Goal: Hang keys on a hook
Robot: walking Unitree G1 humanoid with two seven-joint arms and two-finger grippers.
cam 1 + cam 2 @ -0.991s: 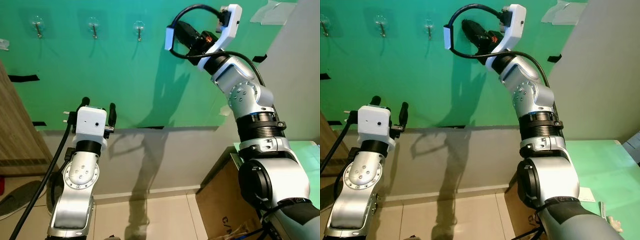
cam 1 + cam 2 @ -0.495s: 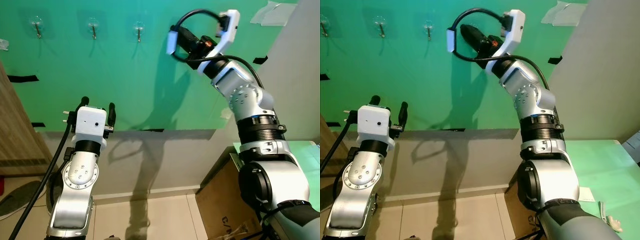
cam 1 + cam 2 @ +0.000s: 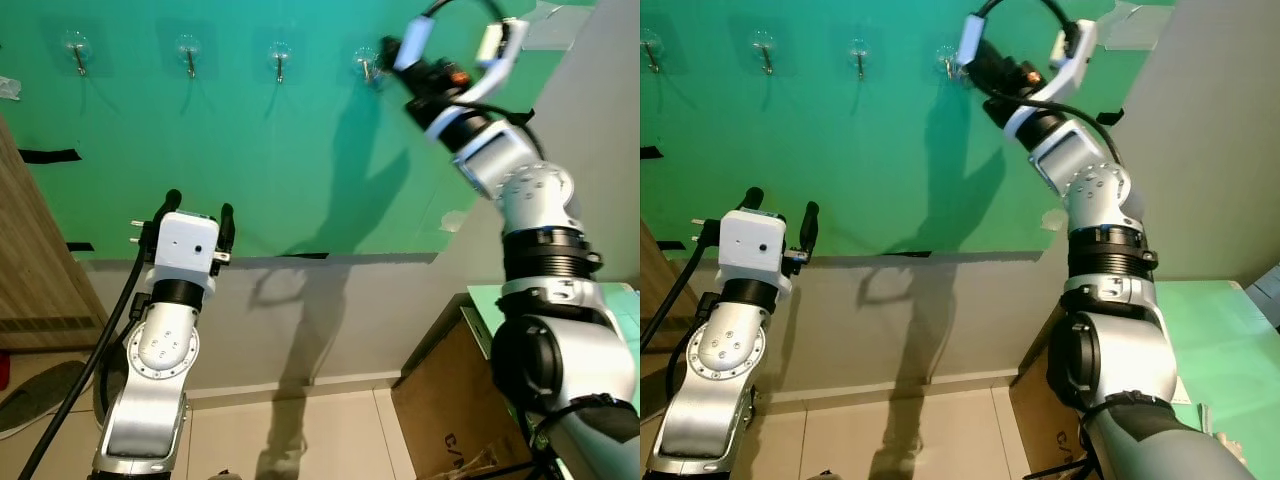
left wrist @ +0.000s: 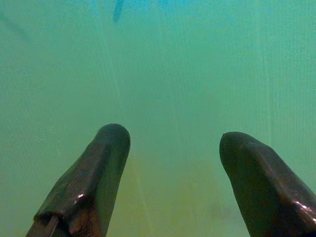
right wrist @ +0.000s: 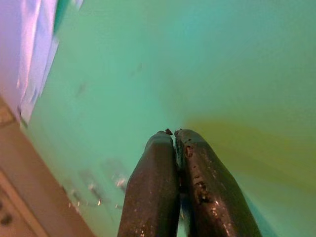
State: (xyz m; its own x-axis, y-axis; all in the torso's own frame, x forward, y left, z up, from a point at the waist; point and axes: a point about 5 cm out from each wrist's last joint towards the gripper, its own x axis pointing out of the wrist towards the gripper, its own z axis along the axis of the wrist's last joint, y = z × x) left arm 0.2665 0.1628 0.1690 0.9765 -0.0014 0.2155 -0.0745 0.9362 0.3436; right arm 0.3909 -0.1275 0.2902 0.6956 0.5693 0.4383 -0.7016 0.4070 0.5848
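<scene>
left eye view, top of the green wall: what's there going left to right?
first hook → second hook → third hook → fourth hook → right gripper, raised right beside that fourth hook → tape patch

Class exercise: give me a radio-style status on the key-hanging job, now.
Right gripper shut, raised by the rightmost hook. Left gripper open, idle, facing the green wall. Keys not made out.

Bright, even light falls from the front, so the arms throw soft dark shadows onto the green wall. Head views are mostly sharp, with the moving right gripper blurred; both wrist views are blurry, grainy and yellow-tinged.
</scene>
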